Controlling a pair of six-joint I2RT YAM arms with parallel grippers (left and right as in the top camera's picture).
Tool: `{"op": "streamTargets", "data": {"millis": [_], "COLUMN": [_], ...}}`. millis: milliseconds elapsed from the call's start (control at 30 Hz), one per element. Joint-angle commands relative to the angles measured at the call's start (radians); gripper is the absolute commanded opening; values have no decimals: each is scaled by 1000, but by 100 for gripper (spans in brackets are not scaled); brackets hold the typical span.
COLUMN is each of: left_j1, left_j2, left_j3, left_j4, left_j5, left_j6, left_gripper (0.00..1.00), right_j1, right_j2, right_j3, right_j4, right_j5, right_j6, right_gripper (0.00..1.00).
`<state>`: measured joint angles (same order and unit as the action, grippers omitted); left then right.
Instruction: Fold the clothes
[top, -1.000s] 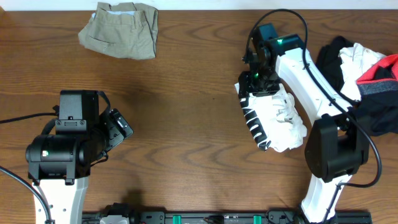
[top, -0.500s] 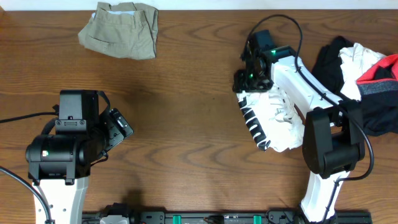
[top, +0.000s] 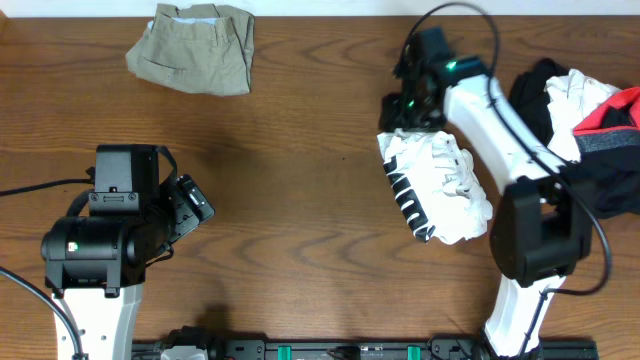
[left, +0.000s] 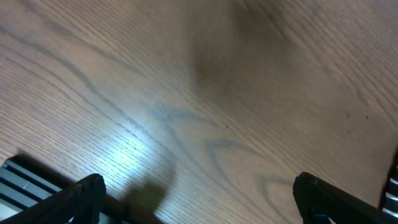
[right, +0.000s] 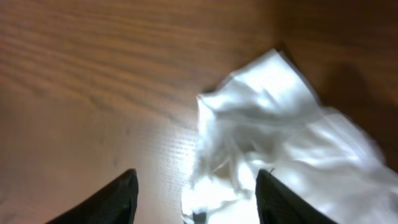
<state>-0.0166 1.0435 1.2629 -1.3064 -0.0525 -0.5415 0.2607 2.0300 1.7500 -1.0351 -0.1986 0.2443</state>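
- The left claw (left: 198, 190) is far to the left of the white top (top: 445, 185). Its jaws stand wide apart and released, and between them only the bare wood of the table (top: 300, 170) shows. It holds nothing and touches nothing.
- The khaki piece (top: 195, 48) lies up and far to the left of the white top, close to the far table edge, and it is folded into a compact packet.
- Between the khaki piece and the white top there is a wide stretch of open wood, so this side gives free room for moving.
- The white top lies crumpled on the table. Its left border carries black-white striped trim; these marks are stripes, not letters that can be read.
- The right claw (top: 402, 112) hangs at the upper edge of the white top. Its jaws are partly apart, with a fold of the white cloth lying between them, and they clench nothing; whether the fingertips (right: 124, 196) touch the cloth I cannot tell.
- Just right of the white top, near the right table edge, lie a black piece (top: 530, 100), a white piece (top: 575, 95) and a red piece (top: 615, 115) in one heap.
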Motion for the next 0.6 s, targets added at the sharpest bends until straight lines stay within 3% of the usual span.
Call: {"op": "streamTargets", "data": {"millis": [0, 200, 367, 567], "left_j1": [5, 5, 5, 5], "left_j2": [2, 2, 1, 1], "left_j3": [-2, -2, -2, -2], "left_j4": [-2, 2, -3, -6], "left_j5": [-13, -13, -12, -12], "left_j6": [18, 18, 18, 18], "left_gripper": [98, 98, 98, 98], "right_j1": [-40, -92, -108, -111], "right_j2": [-105, -125, -125, -124], "right_j3": [101, 62, -89, -227], "right_j4": [-127, -281, -189, -46], "right_j5": [35, 135, 116, 41], "right_j6": [-32, -91, -104, -111], "right_gripper": [59, 59, 46, 44]}}
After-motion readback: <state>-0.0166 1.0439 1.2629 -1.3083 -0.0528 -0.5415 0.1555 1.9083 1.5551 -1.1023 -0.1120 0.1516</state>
